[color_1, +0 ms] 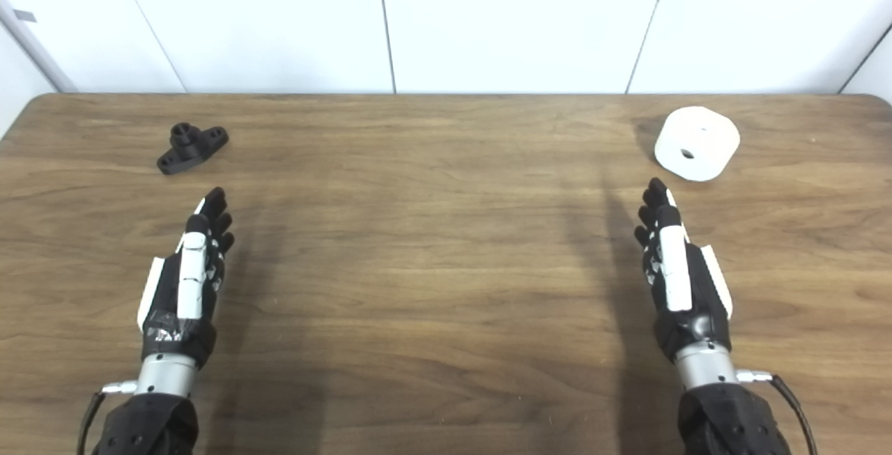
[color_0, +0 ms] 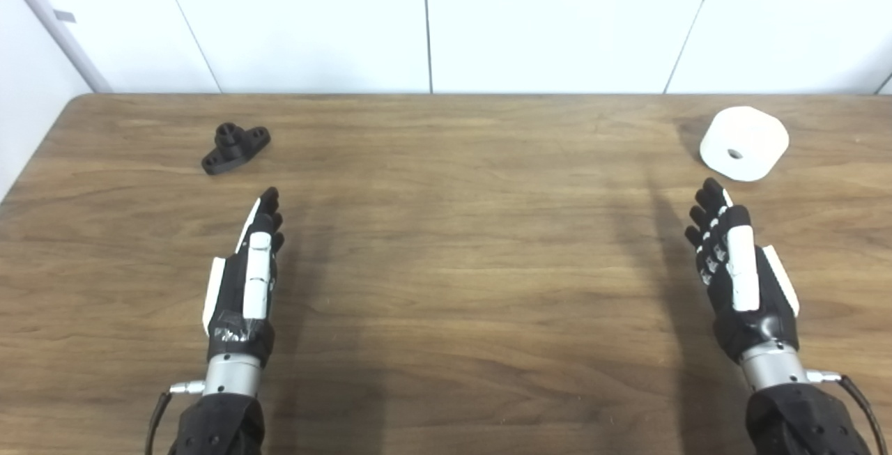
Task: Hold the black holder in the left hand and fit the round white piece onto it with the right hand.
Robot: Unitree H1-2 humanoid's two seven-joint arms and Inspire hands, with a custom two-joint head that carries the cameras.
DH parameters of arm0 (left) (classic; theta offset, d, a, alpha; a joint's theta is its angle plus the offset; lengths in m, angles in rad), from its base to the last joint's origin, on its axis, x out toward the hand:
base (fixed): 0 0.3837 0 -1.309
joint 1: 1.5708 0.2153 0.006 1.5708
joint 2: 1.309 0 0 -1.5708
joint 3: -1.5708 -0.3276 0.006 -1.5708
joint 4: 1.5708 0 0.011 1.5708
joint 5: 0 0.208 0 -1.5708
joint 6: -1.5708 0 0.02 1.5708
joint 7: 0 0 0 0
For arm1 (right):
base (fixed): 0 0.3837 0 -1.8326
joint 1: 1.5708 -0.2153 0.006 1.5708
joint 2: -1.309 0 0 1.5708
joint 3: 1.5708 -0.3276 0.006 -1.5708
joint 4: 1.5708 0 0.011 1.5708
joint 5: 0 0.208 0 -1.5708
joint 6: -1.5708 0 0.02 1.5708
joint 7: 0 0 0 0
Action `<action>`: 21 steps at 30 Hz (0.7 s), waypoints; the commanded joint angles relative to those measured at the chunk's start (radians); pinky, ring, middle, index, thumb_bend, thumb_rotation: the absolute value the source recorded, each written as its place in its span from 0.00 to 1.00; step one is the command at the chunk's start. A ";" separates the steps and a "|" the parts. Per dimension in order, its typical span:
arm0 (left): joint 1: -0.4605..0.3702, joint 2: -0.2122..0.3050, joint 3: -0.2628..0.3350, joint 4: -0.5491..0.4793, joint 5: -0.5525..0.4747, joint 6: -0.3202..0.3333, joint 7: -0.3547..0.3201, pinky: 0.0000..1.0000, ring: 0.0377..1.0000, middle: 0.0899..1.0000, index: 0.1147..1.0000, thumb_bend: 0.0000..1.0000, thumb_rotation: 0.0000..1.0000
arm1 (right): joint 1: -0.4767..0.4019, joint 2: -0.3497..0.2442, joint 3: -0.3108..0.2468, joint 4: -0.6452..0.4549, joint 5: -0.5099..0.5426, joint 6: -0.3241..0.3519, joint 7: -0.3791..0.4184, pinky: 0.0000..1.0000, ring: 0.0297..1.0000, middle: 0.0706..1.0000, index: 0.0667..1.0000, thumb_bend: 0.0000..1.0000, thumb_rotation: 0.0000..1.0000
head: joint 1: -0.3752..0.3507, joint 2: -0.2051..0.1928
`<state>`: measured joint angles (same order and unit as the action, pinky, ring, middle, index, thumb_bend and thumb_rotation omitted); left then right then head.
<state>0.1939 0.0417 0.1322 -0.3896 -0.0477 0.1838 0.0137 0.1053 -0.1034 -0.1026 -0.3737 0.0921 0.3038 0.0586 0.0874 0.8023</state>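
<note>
- While neither part is in a hand, the black holder (color_0: 235, 148) lies flat on the wooden table (color_0: 446, 267) at far left, its short post pointing up between two flanges with holes.
- The round white piece (color_0: 744, 143) sits at far right, well apart from the holder, tilted so its centre hole faces the cameras.
- The left hand (color_0: 247, 274) hovers near the holder but short of it, fingers stretched out straight and together, gripping nothing.
- The right hand (color_0: 739, 267) is likewise flat and empty, its fingertips just short of the white piece.
- Judging by this, nothing is done: both pickups and the fitting of hole over post remain.
- The two views agree; the right eye view shows the table's rounded far right corner, which the left eye view crops, while the left eye view alone shows more of the slanted wall strip at far left.
</note>
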 commanded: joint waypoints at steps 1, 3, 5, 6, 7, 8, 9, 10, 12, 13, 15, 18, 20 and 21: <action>0.004 0.011 0.003 -0.016 -0.001 -0.034 -0.001 1.00 1.00 1.00 0.97 0.61 0.97 | -0.013 -0.008 -0.002 -0.024 -0.003 -0.041 -0.002 1.00 1.00 1.00 1.00 0.60 1.00 | 0.001 0.001; 0.004 0.010 0.004 -0.016 0.002 -0.035 0.001 1.00 1.00 0.99 0.97 0.61 0.97 | -0.012 -0.007 -0.003 -0.026 -0.002 -0.037 -0.003 1.00 1.00 1.00 1.00 0.59 1.00 | 0.001 0.001; 0.005 0.012 0.004 -0.017 0.004 -0.033 0.000 1.00 1.00 0.99 0.97 0.61 0.97 | -0.012 -0.005 -0.002 -0.030 -0.002 -0.031 -0.004 1.00 1.00 1.00 1.00 0.59 1.00 | 0.002 0.001; 0.006 0.013 0.003 -0.019 0.004 -0.029 -0.002 1.00 1.00 0.99 0.98 0.61 0.98 | -0.012 -0.005 -0.002 -0.031 -0.002 -0.031 -0.005 1.00 1.00 1.00 1.00 0.59 1.00 | 0.002 0.001; 0.006 0.012 0.003 -0.021 0.002 -0.025 -0.002 1.00 1.00 1.00 0.98 0.61 0.98 | -0.012 -0.005 -0.001 -0.031 -0.004 -0.030 -0.005 1.00 1.00 1.00 1.00 0.58 1.00 | 0.002 0.001; 0.006 0.011 0.004 -0.021 0.000 -0.023 -0.002 1.00 1.00 1.00 0.98 0.61 0.97 | -0.012 -0.005 0.000 -0.031 -0.005 -0.030 -0.005 1.00 1.00 1.00 1.00 0.58 1.00 | 0.002 -0.001; 0.006 0.012 0.003 -0.022 0.002 -0.023 -0.003 1.00 1.00 1.00 0.97 0.61 0.97 | -0.012 -0.006 0.000 -0.031 -0.006 -0.031 -0.005 1.00 1.00 1.00 1.00 0.58 1.00 | 0.002 -0.001; 0.006 0.012 0.003 -0.021 0.004 -0.024 -0.002 1.00 1.00 1.00 0.98 0.60 0.98 | -0.012 -0.006 0.000 -0.030 -0.005 -0.031 -0.004 1.00 1.00 1.00 1.00 0.58 1.00 | 0.002 -0.001; 0.007 0.008 0.005 -0.016 0.002 -0.038 0.001 1.00 1.00 0.99 0.97 0.59 0.97 | -0.011 -0.008 0.001 -0.028 -0.006 -0.031 -0.003 1.00 1.00 1.00 1.00 0.59 1.00 | 0.012 -0.013; 0.009 0.006 0.004 -0.014 0.003 -0.041 0.002 1.00 1.00 0.99 0.96 0.59 0.96 | -0.011 -0.009 0.001 -0.026 -0.008 -0.032 -0.003 1.00 1.00 1.00 1.00 0.59 1.00 | 0.024 -0.021; 0.012 0.003 -0.001 -0.012 0.016 -0.044 0.006 1.00 1.00 0.99 0.97 0.57 0.98 | -0.008 -0.012 0.001 -0.022 -0.010 -0.038 -0.001 1.00 1.00 1.00 1.00 0.59 1.00 | 0.045 -0.041; 0.021 -0.006 -0.011 0.000 0.026 -0.068 0.007 1.00 1.00 0.98 0.96 0.52 1.00 | 0.000 -0.022 -0.005 -0.008 -0.006 -0.062 0.007 1.00 1.00 1.00 1.00 0.58 1.00 | 0.102 -0.081; 0.026 -0.013 -0.019 0.005 0.026 -0.074 0.007 1.00 1.00 0.99 0.97 0.52 1.00 | 0.005 -0.030 -0.008 0.003 -0.002 -0.078 0.012 1.00 1.00 1.00 1.00 0.59 1.00 | 0.130 -0.106; 0.030 -0.014 -0.026 0.004 0.028 -0.071 0.005 1.00 1.00 0.99 0.97 0.52 1.00 | 0.007 -0.034 -0.010 0.011 0.003 -0.084 0.016 1.00 1.00 1.00 1.00 0.59 1.00 | 0.150 -0.120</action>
<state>0.1996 0.0356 0.1150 -0.3751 -0.0309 0.1517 0.0196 0.1208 -0.1266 -0.1041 -0.3517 0.0869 0.2736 0.0692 0.2360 0.6812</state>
